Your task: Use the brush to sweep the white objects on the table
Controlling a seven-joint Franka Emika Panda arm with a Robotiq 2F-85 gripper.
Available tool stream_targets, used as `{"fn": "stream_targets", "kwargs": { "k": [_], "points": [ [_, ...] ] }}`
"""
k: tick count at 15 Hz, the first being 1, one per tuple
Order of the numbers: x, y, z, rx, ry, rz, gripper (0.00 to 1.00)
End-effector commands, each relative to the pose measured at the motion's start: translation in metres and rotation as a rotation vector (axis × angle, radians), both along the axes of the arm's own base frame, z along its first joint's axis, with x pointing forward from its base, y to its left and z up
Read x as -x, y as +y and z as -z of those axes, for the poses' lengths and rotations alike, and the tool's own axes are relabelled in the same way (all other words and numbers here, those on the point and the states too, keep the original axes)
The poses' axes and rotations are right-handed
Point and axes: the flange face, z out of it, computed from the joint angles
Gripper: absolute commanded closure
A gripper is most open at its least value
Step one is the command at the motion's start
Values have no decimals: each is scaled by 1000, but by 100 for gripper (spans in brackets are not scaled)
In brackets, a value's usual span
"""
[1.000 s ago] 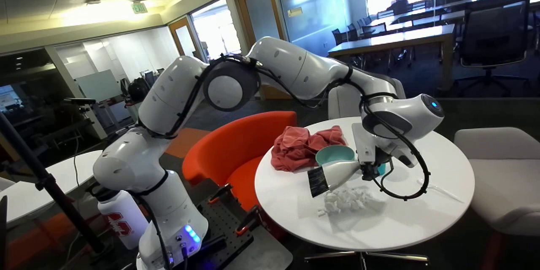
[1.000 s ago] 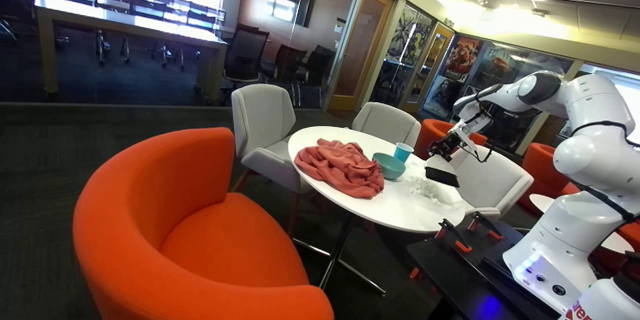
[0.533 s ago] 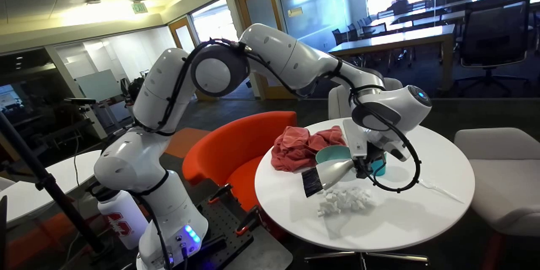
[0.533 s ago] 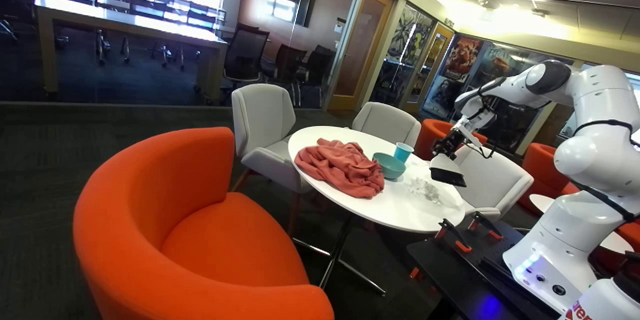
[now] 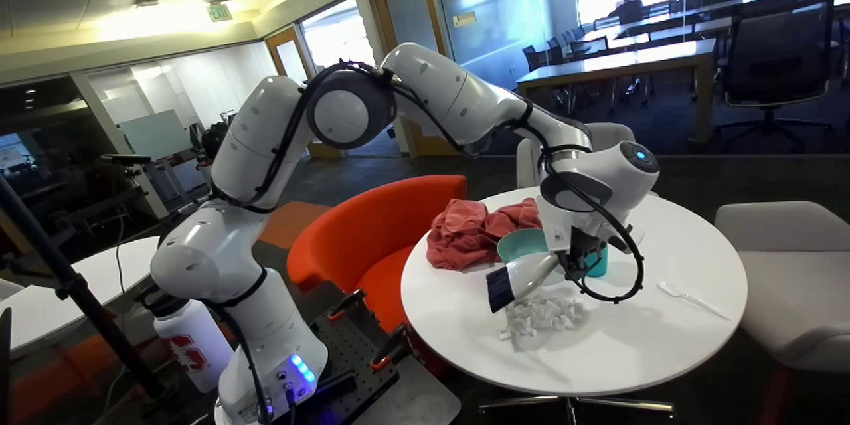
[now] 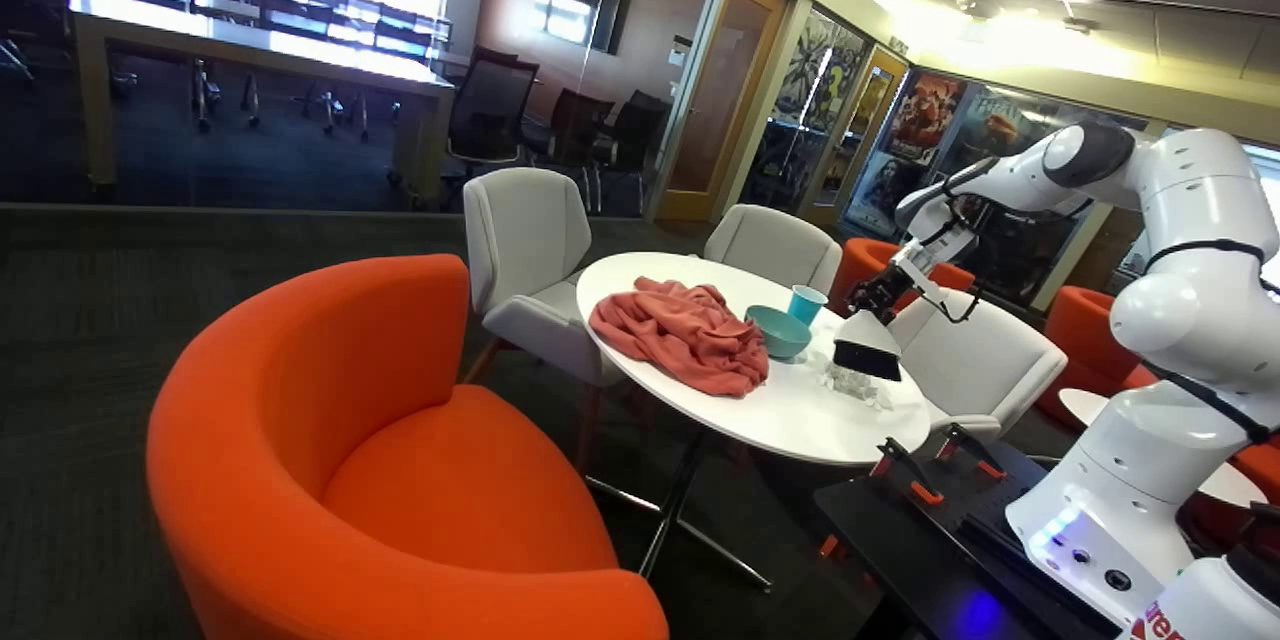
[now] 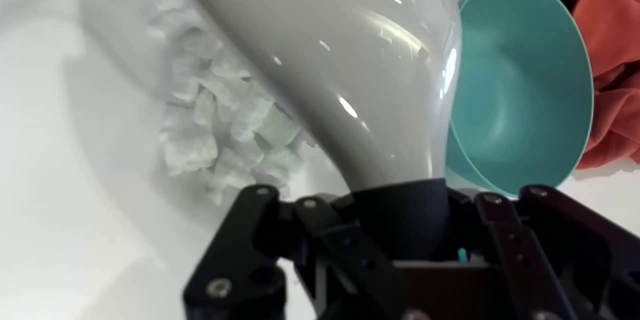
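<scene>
Black metal gripper, clamping flared white-plastic brush, nears foamy white chunks at its wrist-view ten o'clock; sweep likely

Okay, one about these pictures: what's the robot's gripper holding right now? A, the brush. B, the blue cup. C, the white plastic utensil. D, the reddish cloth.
A, the brush: the wrist view shows it held in the gripper, and in both exterior views it juts out from there.
</scene>
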Motion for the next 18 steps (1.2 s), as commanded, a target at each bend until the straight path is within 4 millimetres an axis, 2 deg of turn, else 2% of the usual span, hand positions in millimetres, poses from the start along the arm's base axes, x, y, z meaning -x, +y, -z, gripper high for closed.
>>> {"fn": "stream_targets", "kwargs": {
  "k": [1, 5, 8, 13, 18],
  "points": [
    [3, 35, -2, 26, -67, 20, 100],
    [12, 64, 8, -23, -94, -7, 100],
    [29, 75, 11, -45, -90, -18, 100],
    [62, 75, 10, 20, -97, 43, 100],
    [71, 72, 18, 119, -160, 129, 100]
  ]
}}
